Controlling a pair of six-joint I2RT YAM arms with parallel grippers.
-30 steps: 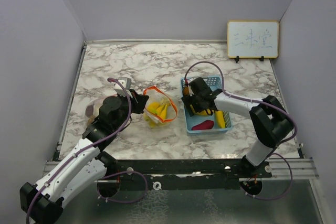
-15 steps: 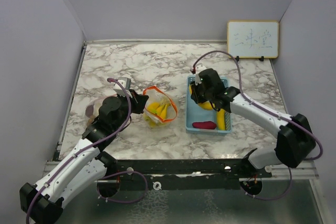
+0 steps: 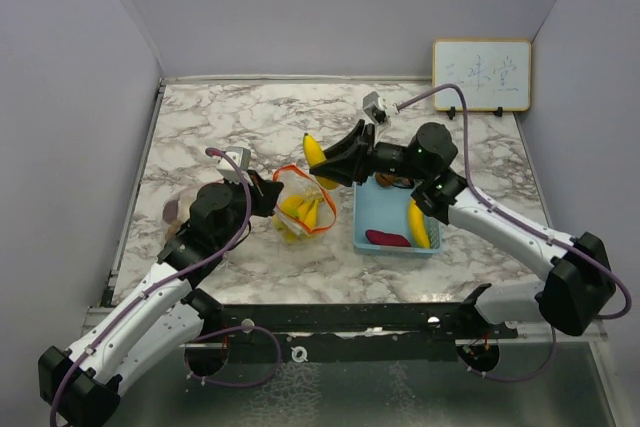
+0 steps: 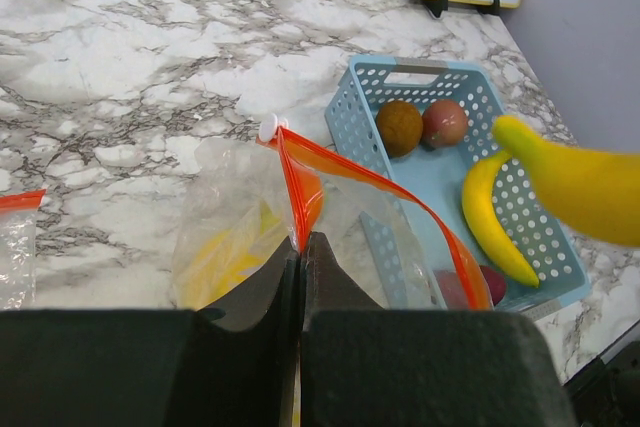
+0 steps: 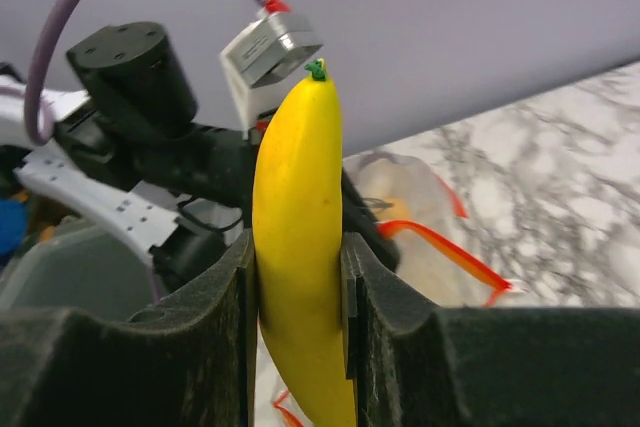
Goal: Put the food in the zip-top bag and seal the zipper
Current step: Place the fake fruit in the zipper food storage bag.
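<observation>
currently right gripper (image 5: 297, 287) clamps banana (image 5: 295, 177) near bag (image 4: 240, 209); left gripper (image 4: 300, 250) pinches bag rim; whiteboard (image 3: 481, 75) writing illegible

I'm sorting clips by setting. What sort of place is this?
Probably a robot test booth: plain walls box in a marble-look table, two robot arms are bolted to a rail at its edge, and a small whiteboard stands at the back.
</observation>
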